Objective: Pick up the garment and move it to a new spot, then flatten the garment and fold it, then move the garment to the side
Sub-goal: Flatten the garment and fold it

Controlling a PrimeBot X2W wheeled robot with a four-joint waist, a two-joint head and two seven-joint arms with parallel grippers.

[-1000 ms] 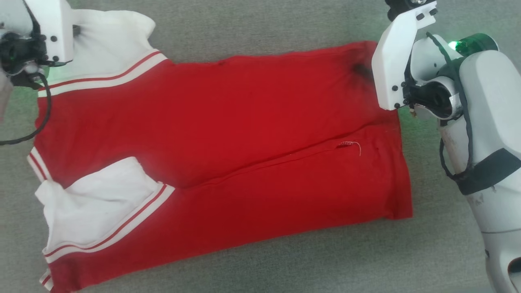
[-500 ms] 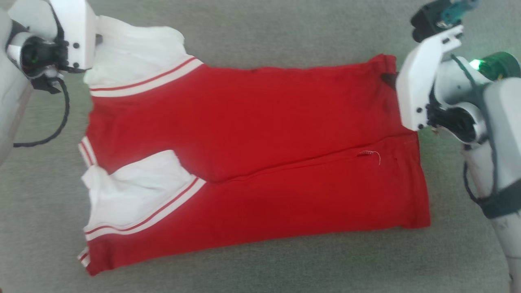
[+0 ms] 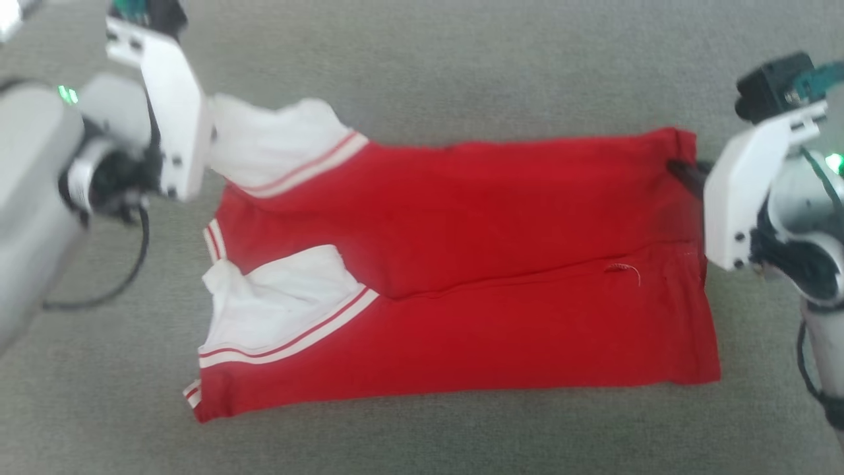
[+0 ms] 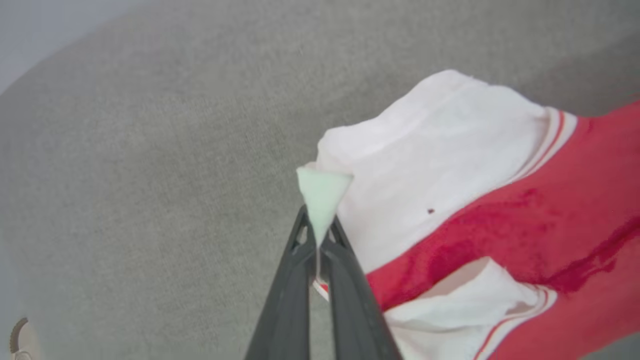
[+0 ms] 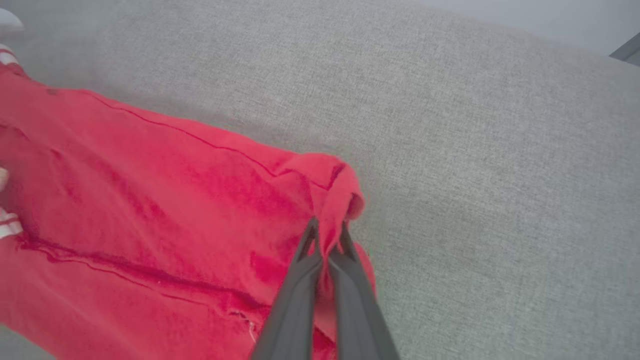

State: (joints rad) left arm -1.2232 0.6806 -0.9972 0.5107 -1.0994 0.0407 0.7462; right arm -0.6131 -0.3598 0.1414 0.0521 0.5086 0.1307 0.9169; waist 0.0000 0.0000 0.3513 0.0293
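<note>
Garment (image 3: 461,264) lies spread on a grey woven surface (image 3: 461,66), its length running across the head view, well in from the far edge of that surface seen in the right wrist view. It is thin, soft jersey cloth with a red body, 2 short white sleeves and red-and-white striped trim (image 3: 297,330) where sleeve meets body. It looks light and wholly limp, so it should follow whatever holds it and sag between the grips. A loose layer may bunch on the coarse weave rather than glide. Nothing about it seems fragile, though a loose thread (image 3: 626,269) near the hem could snag.

Left end effector (image 4: 317,220) is closed on the tip of the far white sleeve (image 3: 277,145), with a small peak of cloth pinched between its dark fingers. Right end effector (image 5: 328,227) is closed on the far hem corner (image 5: 330,180), which puckers into a knot of folds above the fingertips. Both pinches take little cloth, so a sharp pull might slip them out. A slow, even draw by the 2 arms looks safer.

The near sleeve (image 3: 277,303) lies folded in over the body. A long ridge (image 3: 527,274) runs from it toward the hem and seems to be the edge of a turned-over layer. Between the grips the cloth is fairly smooth, with shallow wrinkles near each pinch. Corners and hem edges, where seams thicken the cloth, look the best places to take hold.
</note>
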